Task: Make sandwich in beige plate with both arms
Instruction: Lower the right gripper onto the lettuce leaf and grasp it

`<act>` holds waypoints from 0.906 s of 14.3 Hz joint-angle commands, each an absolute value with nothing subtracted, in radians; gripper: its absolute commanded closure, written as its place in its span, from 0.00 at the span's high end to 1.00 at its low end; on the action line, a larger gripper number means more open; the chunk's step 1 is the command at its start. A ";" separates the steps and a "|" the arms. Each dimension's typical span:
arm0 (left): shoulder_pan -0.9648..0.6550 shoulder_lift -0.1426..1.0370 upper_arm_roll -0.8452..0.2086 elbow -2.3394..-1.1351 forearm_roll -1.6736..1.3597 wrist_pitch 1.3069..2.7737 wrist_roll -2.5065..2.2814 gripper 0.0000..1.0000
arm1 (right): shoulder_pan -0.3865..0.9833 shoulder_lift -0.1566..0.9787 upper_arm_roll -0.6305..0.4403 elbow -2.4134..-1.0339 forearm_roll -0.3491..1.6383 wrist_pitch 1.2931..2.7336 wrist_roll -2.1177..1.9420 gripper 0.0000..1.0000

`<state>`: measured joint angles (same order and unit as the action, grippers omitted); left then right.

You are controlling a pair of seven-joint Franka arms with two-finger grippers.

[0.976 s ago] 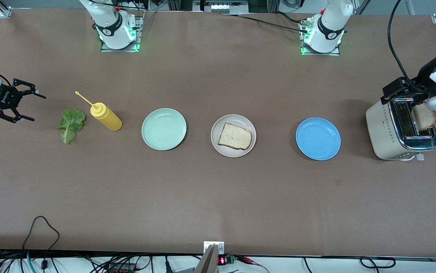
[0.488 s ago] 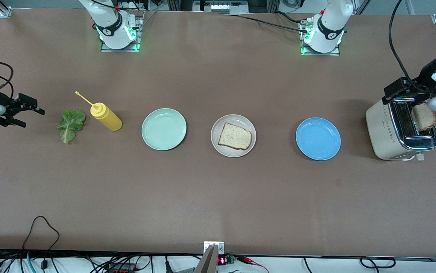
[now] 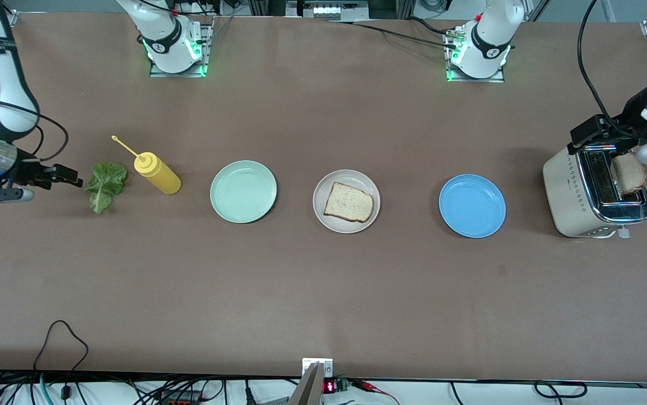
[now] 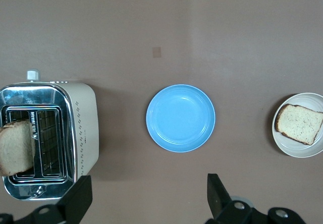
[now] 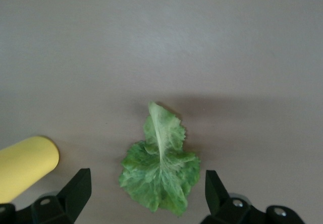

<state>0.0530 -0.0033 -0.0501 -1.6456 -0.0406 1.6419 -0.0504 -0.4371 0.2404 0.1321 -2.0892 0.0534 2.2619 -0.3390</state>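
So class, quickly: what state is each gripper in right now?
Left gripper: open, empty, over the cream and chrome toaster.
Right gripper: open, empty, over the ruffled green lettuce leaf.

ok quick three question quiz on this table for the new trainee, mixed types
1. True or false: a slice of toast already lies on the beige plate.
2. Which item lies between the open fingers of the right pincer in its wrist view? A) lettuce leaf B) mustard bottle C) blue plate
3. Fill in: the second slice stands in the ____, under the open left pincer.

Key: 1 true; 2 A; 3 toaster
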 commanded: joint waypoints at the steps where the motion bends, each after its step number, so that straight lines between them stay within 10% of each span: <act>1: 0.057 -0.005 -0.052 -1.637 -0.029 1.628 -0.035 1.00 | -0.410 0.277 0.140 -2.100 0.009 2.295 -0.191 1.00; 10: 0.057 -0.005 -0.054 -1.637 -0.032 1.628 -0.035 1.00 | -0.411 0.409 0.140 -2.154 -0.112 2.506 -0.115 1.00; 13: 0.057 -0.005 -0.054 -1.637 -0.034 1.628 -0.035 1.00 | -0.419 0.417 0.138 -2.154 -0.147 2.514 -0.114 0.72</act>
<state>0.0529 -0.0033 -0.0507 -1.6456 -0.0406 1.6418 -0.0504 -0.4096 0.4141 0.1364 -2.1519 -0.1121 2.4980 -0.1333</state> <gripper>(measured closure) 0.000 0.026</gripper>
